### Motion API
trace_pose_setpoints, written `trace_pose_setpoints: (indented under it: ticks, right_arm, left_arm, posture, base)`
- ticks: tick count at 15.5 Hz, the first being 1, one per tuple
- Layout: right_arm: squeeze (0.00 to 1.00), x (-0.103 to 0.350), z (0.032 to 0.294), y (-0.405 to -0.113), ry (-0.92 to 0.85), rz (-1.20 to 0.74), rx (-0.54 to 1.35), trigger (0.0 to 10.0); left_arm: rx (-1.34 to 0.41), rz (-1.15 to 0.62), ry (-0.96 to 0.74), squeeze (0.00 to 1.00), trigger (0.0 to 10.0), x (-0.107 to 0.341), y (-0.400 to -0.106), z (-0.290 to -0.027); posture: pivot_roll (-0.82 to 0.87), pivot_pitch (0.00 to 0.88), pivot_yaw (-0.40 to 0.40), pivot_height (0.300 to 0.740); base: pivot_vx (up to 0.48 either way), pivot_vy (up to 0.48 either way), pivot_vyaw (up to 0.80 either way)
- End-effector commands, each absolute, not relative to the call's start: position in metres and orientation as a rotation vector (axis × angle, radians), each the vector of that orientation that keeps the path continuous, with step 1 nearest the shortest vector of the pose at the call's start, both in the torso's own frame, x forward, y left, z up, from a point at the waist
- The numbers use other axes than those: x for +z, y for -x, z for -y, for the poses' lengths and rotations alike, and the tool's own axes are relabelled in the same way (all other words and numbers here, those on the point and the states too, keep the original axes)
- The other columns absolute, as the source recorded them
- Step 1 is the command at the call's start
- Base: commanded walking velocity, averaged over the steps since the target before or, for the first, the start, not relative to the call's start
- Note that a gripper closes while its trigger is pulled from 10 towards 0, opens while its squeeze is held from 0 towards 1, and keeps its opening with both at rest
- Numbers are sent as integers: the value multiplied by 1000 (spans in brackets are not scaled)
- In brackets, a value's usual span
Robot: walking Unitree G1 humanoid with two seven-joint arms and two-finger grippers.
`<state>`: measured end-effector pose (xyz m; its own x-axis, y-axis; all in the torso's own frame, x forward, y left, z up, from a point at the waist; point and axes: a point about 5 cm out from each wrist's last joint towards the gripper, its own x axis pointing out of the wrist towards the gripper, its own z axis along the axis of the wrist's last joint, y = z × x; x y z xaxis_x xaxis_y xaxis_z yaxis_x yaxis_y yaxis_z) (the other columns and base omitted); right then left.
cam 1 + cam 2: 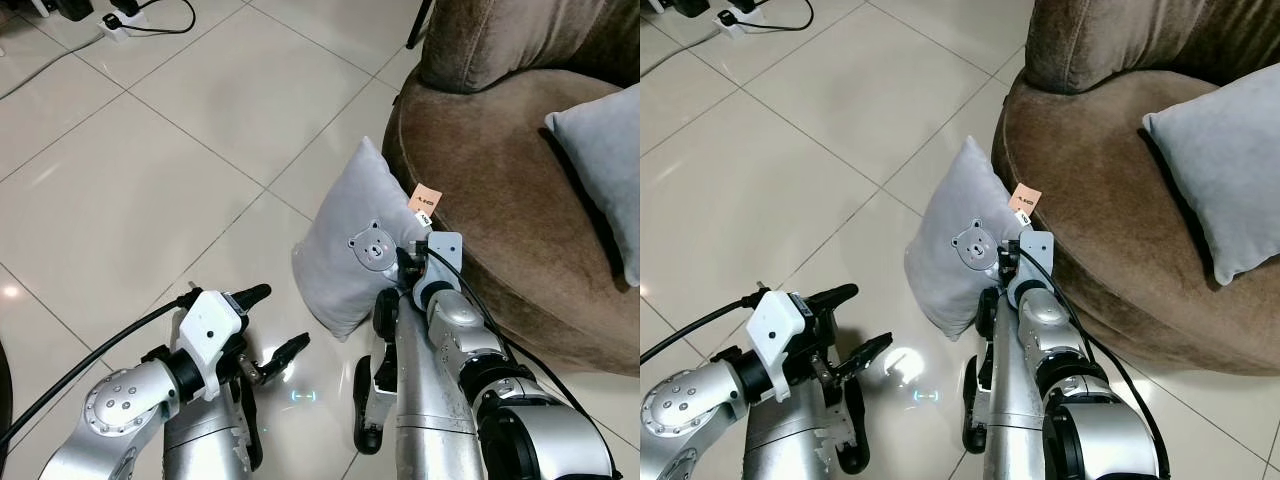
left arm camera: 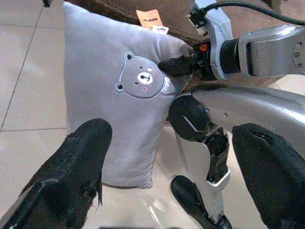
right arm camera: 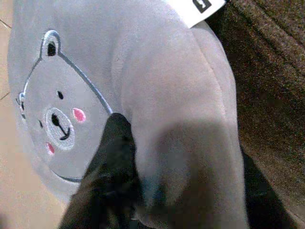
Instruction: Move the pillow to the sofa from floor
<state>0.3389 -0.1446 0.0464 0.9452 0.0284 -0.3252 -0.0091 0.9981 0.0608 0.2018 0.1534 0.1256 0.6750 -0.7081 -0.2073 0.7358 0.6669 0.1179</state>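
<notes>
Pillow [image 1: 350,255] pinched in right tool [image 1: 407,262]

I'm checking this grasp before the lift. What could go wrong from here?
1. The right gripper pinches only a fold at the edge of the pillow, so the soft fabric may slip out as it rises.
2. The pillow leans against the sofa, whose rim is higher; it could catch there.
3. The left gripper hangs open, away from the pillow, giving no support if it sags.
</notes>
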Motion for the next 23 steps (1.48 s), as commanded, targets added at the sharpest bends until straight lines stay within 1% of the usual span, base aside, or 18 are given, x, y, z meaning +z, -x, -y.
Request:
trace_pose_setpoints:
  ticks: [1,4,9,10,11,12,13,14,16,18,19,20,21,23]
  right_arm:
    - [0,36,145,-332,-71,-378,14,0]
    - [0,37,143,-334,-71,-376,26,0]
    - [0,42,133,-338,-80,-371,67,0]
    - [0,44,127,-339,-90,-363,101,0]
    - [0,45,125,-339,-94,-361,109,0]
    - [0,46,121,-339,-107,-352,140,0]
    - [0,49,116,-340,-165,-335,172,0]
    - [0,51,113,-340,-197,-322,190,0]
    - [0,68,104,-338,-310,-206,327,0]
    - [0,87,110,-325,-358,-93,360,0]
    - [0,91,116,-317,-339,-103,334,8510]
    - [0,94,118,-307,-332,-98,355,10000]
    - [0,95,120,-300,-346,-99,365,10000]
    - [0,93,126,-289,-325,-104,317,10000]
  left_arm:
    - [-842,-172,-190,557,10000,120,-198,-150]
    - [-852,-175,-186,557,10000,119,-199,-148]
    - [-839,-177,-179,557,10000,114,-205,-148]
    - [-801,-166,-172,553,10000,114,-208,-151]
    - [-791,-164,-170,553,10000,114,-208,-152]
    - [-756,-158,-161,553,10000,114,-210,-155]
    - [-723,-150,-144,553,10000,114,-212,-158]
    - [-708,-145,-135,553,10000,115,-213,-159]
    - [-563,-118,-99,553,10000,115,-218,-170]
    - [-375,-102,-93,553,10000,115,-226,-181]
    - [-318,-71,-105,549,10000,118,-231,-182]
    - [-289,-44,-130,553,10000,121,-236,-181]
    - [-277,-29,-150,545,10000,123,-239,-180]
    - [-236,-12,-168,545,10000,125,-245,-180]
  posture:
    - [83,321,-48,466]
    - [80,299,-58,466]
    - [78,236,-64,466]
    - [80,199,-61,466]
    - [80,199,-61,466]
    - [83,164,-61,466]
    - [90,126,-68,466]
    - [92,117,-70,466]
    - [85,30,-68,466]
    - [75,0,-62,466]
    - [72,0,-69,466]
    - [74,0,-74,466]
    - [73,0,-73,466]
    - [64,0,-61,476]
  base:
    - [0,0,0]
    - [0,0,0]
    - [0,0,0]
    - [0,0,0]
    - [0,0,0]
    - [0,0,0]
    - [0,0,0]
    - [0,0,0]
    - [0,0,0]
    - [0,0,0]
    - [0,0,0]
    - [0,0,0]
    - [0,0,0]
    - [0,0,0]
